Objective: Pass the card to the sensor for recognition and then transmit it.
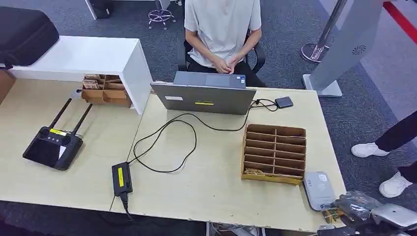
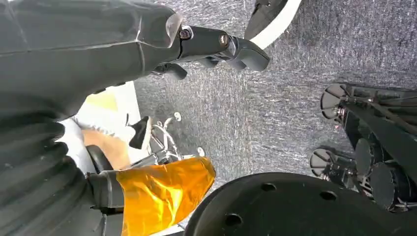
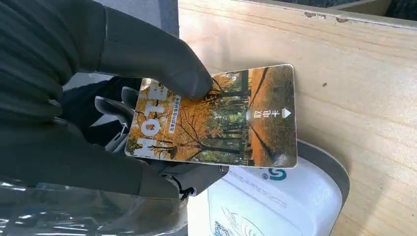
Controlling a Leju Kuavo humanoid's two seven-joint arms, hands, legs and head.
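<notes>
Right hand [image 3: 123, 123] pinches the card [image 3: 216, 118]: the thick grey thumb [image 3: 162, 64] presses on the printed face, an autumn-tree picture with "HOTEL" lettering, while darker fingers [image 3: 113, 105] support it from behind. The card is held just beside and partly over the white sensor [image 3: 275, 201], which lies on the pale wooden table [image 3: 354, 73]; whether card and sensor touch cannot be told. In the head view the sensor [image 1: 318, 190] sits at the table's near right corner, beside a brown compartment box [image 1: 274, 153]. Left hand [image 2: 216, 46] hangs over grey carpet, fingers spread open, holding nothing.
</notes>
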